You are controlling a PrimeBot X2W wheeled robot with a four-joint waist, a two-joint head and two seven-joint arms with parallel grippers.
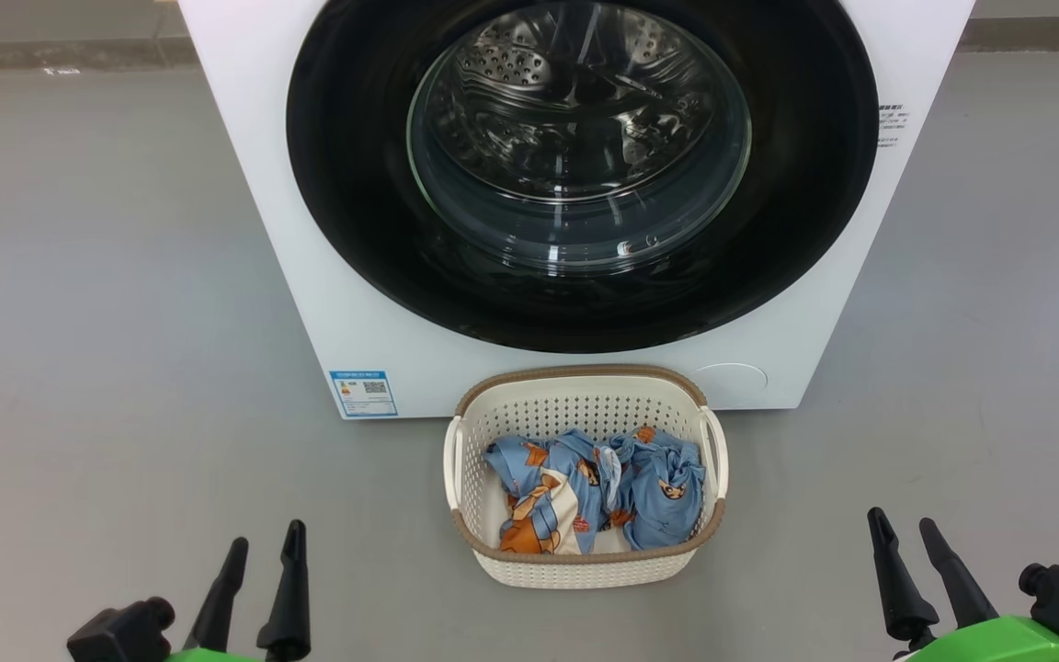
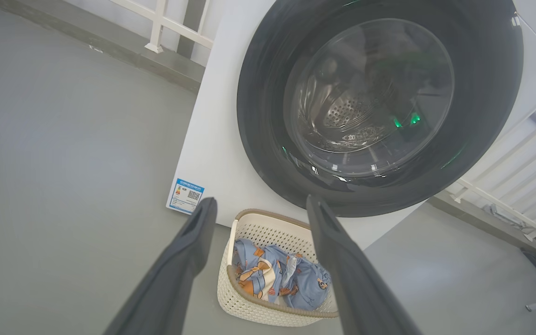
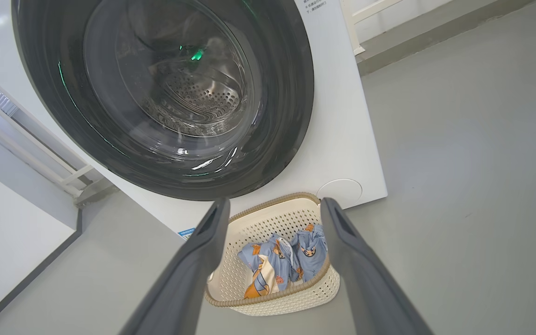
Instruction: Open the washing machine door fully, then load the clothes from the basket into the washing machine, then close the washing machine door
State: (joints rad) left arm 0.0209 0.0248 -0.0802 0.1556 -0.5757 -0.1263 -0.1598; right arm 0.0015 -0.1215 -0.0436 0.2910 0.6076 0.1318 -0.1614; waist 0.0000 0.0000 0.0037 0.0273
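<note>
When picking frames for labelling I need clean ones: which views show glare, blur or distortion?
Head view: sharp, evenly lit, white streaks on the washing machine door glass. Left wrist view: green glints on glass, wide-angle stretch, left end effector soft. Right wrist view: same glints and stretch.

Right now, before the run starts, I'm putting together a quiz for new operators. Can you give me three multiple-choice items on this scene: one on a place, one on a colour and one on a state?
1. Where does the basket stand?
A) on the floor before the washing machine
B) on top of it
C) on a shelf

2. What colour is the washing machine door rim?
A) white
B) black
C) red

3. How is that door?
A) swung fully open
B) shut
C) taken off

Answers:
1 A: it sits on grey floor just below the door.
2 B: a glossy black ring surrounds the clear centre.
3 B: it lies flush against the white front.
</note>
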